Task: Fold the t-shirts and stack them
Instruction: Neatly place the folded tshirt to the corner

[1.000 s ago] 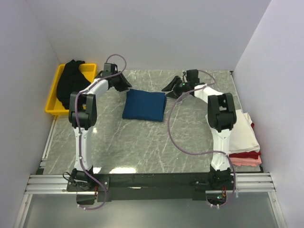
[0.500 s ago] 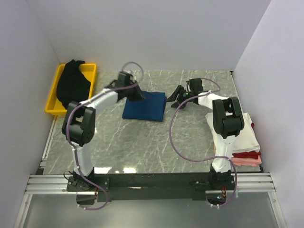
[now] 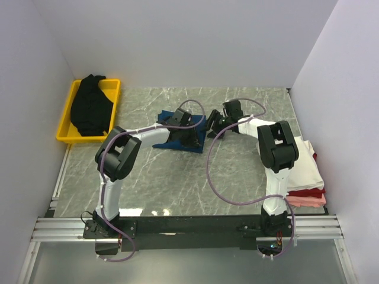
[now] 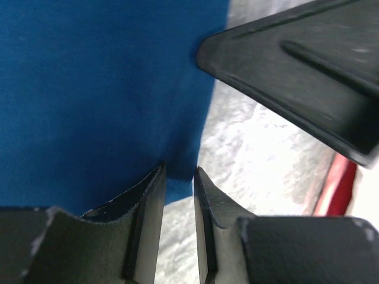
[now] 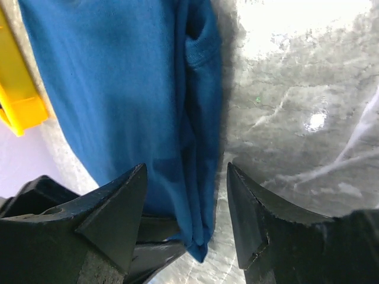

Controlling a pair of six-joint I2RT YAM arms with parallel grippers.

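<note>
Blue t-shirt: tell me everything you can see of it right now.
The blue t-shirt is soft plain knit, folded flat on the marble table. A stitched hem shows along its layered folded edge. The right claw stands open astride that edge. The left claw, fingers close together, sits at a corner, grip uncertain. No print shows.

Blue tee (image 5: 118, 89): soft matt cloth; table (image 3: 177, 177): glossy marble-look w/ glare; yellow bin (image 3: 113, 89): smooth plastic

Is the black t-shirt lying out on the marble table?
No, the black t-shirt is heaped in the yellow bin at the far left.
</note>
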